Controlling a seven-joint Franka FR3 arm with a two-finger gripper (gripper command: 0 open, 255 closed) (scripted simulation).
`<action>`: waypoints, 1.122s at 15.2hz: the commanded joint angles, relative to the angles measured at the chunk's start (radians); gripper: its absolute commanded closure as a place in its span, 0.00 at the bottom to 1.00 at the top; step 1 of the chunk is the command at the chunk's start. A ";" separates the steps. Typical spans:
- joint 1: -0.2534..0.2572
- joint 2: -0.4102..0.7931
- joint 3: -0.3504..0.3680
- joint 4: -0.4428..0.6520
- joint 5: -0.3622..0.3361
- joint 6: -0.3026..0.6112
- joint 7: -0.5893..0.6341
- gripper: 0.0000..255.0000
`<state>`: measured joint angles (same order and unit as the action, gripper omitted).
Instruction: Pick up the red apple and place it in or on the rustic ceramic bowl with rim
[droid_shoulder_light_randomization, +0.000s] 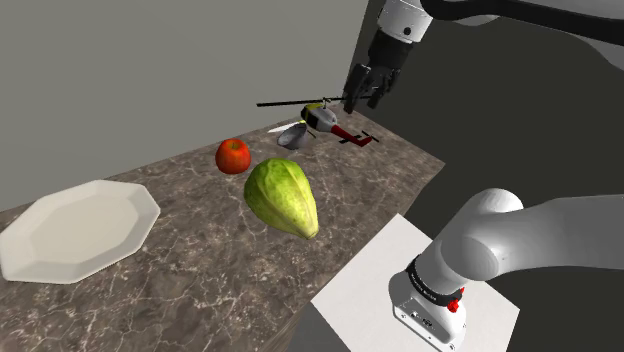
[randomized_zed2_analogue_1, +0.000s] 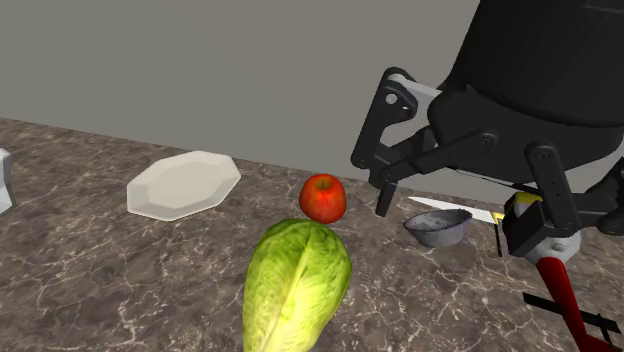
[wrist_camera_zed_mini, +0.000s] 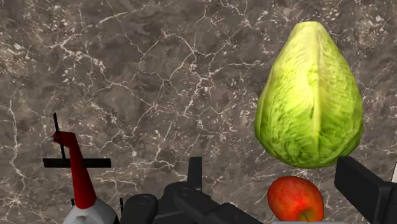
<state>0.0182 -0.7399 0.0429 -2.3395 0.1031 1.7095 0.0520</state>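
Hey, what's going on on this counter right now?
A white robot arm's black gripper hangs open and empty above the marble counter, near a toy helicopter. The red apple it should move sits untouched beside a green cabbage. The small grey bowl meant to receive it stands close by, next to the helicopter. A white plate lies farther off.

Shoulder view high beside stand (droid_shoulder_light_randomization: 362, 290); second exterior view low, close; wrist view downward; apple (droid_shoulder_light_randomization: 233, 155) shared.

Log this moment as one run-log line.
stage: pre-grasp | claw: open, empty, above counter | apple: on counter beside green cabbage, not held
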 joint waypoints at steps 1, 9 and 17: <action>0.000 0.000 0.000 0.000 0.000 0.000 0.000 0.00; 0.068 0.312 -0.013 0.124 -0.025 0.162 -0.227 0.00; 0.124 0.618 0.008 0.314 -0.047 0.253 -0.425 0.00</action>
<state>0.1363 -0.1549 0.0477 -2.0517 0.0591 1.9599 -0.3458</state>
